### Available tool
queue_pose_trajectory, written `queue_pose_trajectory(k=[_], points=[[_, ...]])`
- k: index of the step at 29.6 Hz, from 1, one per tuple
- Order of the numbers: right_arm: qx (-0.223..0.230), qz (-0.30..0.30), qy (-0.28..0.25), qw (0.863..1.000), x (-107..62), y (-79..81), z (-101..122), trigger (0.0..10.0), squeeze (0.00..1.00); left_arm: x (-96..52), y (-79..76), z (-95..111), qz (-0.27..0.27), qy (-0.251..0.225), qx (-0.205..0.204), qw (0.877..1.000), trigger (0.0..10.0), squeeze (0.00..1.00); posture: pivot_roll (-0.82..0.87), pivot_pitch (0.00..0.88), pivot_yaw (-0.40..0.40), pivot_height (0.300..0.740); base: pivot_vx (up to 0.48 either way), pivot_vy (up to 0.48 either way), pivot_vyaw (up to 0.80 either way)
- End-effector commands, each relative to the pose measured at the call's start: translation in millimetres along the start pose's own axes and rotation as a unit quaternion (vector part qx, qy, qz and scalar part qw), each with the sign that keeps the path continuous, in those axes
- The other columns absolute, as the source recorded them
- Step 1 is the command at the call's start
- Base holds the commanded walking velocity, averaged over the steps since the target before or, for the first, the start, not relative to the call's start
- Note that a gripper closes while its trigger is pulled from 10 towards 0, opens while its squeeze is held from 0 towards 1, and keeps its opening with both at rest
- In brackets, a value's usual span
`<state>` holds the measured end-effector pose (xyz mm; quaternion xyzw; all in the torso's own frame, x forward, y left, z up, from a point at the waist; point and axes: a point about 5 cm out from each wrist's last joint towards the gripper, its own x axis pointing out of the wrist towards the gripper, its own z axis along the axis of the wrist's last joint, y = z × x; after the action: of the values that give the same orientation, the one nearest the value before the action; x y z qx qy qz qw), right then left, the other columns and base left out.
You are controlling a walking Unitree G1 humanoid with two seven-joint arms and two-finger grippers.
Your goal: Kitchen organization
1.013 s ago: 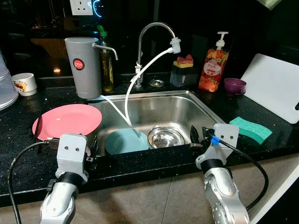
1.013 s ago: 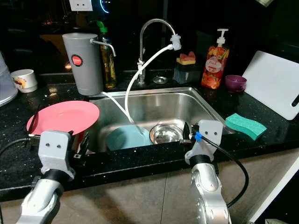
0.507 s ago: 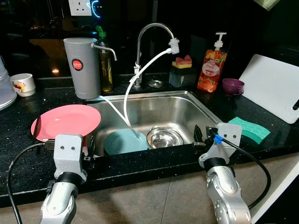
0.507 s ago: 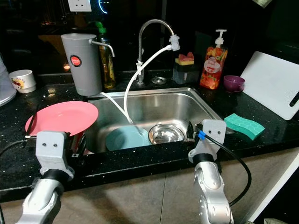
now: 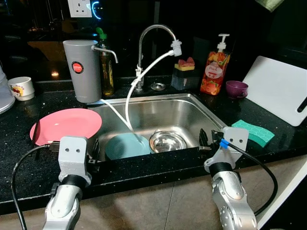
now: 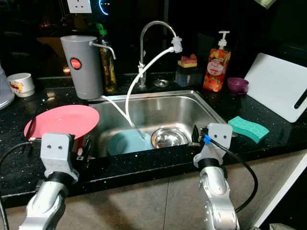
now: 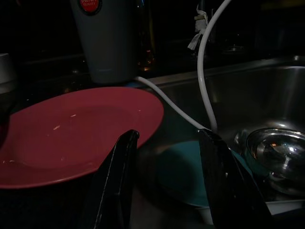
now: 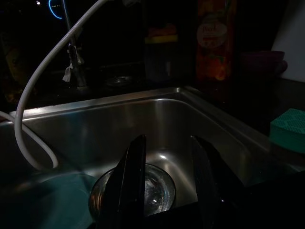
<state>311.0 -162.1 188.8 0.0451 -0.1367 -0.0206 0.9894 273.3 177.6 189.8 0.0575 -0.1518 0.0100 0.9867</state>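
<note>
A pink plate (image 5: 66, 125) lies on the black counter left of the steel sink (image 5: 163, 108). In the basin sit a teal plate (image 5: 125, 145) and a steel bowl (image 5: 168, 141), side by side. My left gripper (image 7: 167, 138) hovers open over the counter's front edge, between the pink plate (image 7: 71, 131) and the teal plate (image 7: 190, 171). My right gripper (image 8: 167, 140) stands open at the sink's front right rim, pointing over the steel bowl (image 8: 143, 188). Neither holds anything.
A white hose runs from the faucet (image 5: 153, 36) into the basin. A grey canister (image 5: 82, 70) and a mug (image 5: 21, 87) stand at the back left. On the right are a soap bottle (image 5: 213, 72), a purple bowl (image 5: 236, 88), a green sponge (image 5: 254, 132) and a white cutting board (image 5: 278, 96).
The head view has shifted slightly. My right gripper has moved slightly to the right; no dish has visibly moved.
</note>
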Motion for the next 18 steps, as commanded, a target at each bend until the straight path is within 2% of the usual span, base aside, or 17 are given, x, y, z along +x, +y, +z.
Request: queue_pose_trajectory(k=[1,18], points=[[0.004,0.000,-0.004,1.000,-0.4,1.9,1.5,10.0,0.00,1.0,-1.0,-3.1,-0.007,0.004,0.005,1.000,10.0,0.00,0.12,0.030,-0.042,0.740,0.000,0.000,0.00],[0.001,0.006,-0.003,1.000,-0.7,2.1,1.0,10.0,0.00,1.5,-2.7,-4.8,-0.006,0.003,0.004,1.000,10.0,0.00,0.12,0.032,-0.046,0.740,0.000,0.000,0.00]])
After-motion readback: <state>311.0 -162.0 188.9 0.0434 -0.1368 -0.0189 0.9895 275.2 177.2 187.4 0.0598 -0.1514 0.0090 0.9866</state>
